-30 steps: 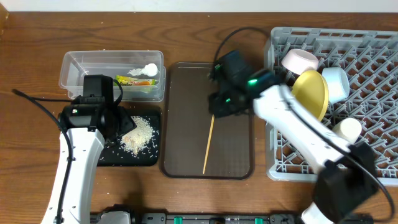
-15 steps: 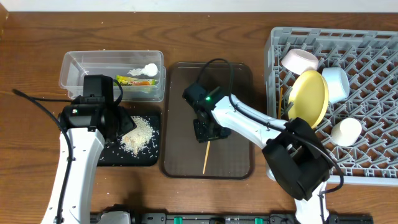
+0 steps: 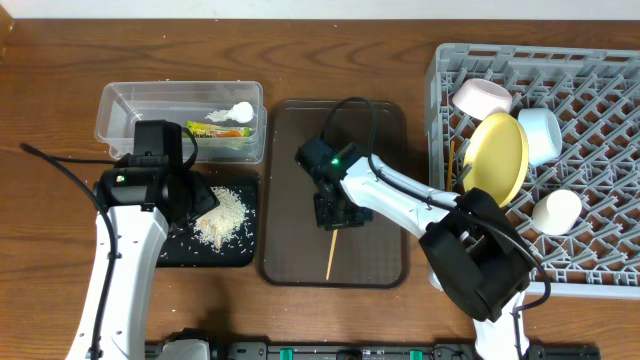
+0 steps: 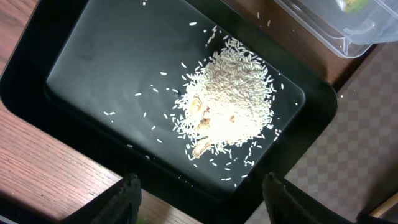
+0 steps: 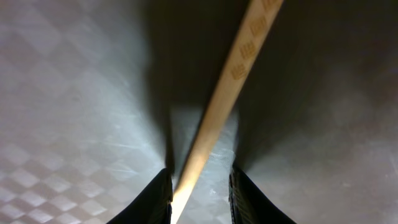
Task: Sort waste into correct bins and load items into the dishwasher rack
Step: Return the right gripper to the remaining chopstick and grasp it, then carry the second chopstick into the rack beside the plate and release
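Right gripper (image 5: 199, 202): black two-finger tool, being held low over the tray with its tips pointing down. The jaws are being held narrowly apart, one on each side of the stick. A sliver of tray is showing beside the right-hand finger, so nothing is judged to be pinched yet.

Chopstick: thin pale wooden chopstick (image 5: 232, 81), lying flat and being straddled by those fingers. In the wrist view its long axis is running away from the tips and slanting up to the right. In the overhead view it is lying almost lengthwise along the tray, with its free end trailing toward the front edge.

Relation for the next move: the stick's axis is being crossed by the closing line of the jaws, so a plain squeeze is judged enough.

Tray under it: dark brown rectangular serving tray (image 3: 385, 250); the stick is being carried on its checked floor, near the middle.

Destination: large grey plastic grid dishwasher rack (image 3: 600, 90), standing just beside the serving tray on the robot's right.

Far arm: left gripper (image 4: 202, 198) is being held spread wide and empty above the shallow black rectangular tray (image 4: 74, 68) and its heap of white rice grains (image 4: 230, 106), well apart from the stick. The right arm is clearly the nearer.
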`<action>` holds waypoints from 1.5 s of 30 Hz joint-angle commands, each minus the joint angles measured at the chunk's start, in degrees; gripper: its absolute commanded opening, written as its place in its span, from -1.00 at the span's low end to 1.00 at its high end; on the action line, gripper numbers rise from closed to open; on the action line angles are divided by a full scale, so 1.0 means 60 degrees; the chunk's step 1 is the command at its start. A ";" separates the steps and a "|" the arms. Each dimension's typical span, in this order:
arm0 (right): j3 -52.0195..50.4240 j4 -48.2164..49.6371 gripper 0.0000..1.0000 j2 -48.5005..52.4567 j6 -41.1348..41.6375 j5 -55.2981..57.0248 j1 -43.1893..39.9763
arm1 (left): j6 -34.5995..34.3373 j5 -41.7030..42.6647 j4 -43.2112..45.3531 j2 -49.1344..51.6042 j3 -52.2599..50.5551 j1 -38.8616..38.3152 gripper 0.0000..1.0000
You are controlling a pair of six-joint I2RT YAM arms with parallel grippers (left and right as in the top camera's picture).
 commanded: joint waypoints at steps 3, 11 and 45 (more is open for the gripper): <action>-0.0248 0.0076 -0.52 0.0106 0.0284 0.0208 0.0073 | -0.0018 0.0018 -0.0047 -0.0080 -0.0091 0.0040 0.32; -0.0226 0.0219 -0.95 0.0084 0.0280 0.0204 0.0022 | -0.0018 0.0015 -0.0051 -0.0080 -0.0091 0.0040 0.31; -0.0783 -0.2055 -0.98 -0.4124 -0.4084 0.0557 -0.5869 | -0.0018 0.0015 -0.0047 -0.0080 -0.0091 0.0040 0.32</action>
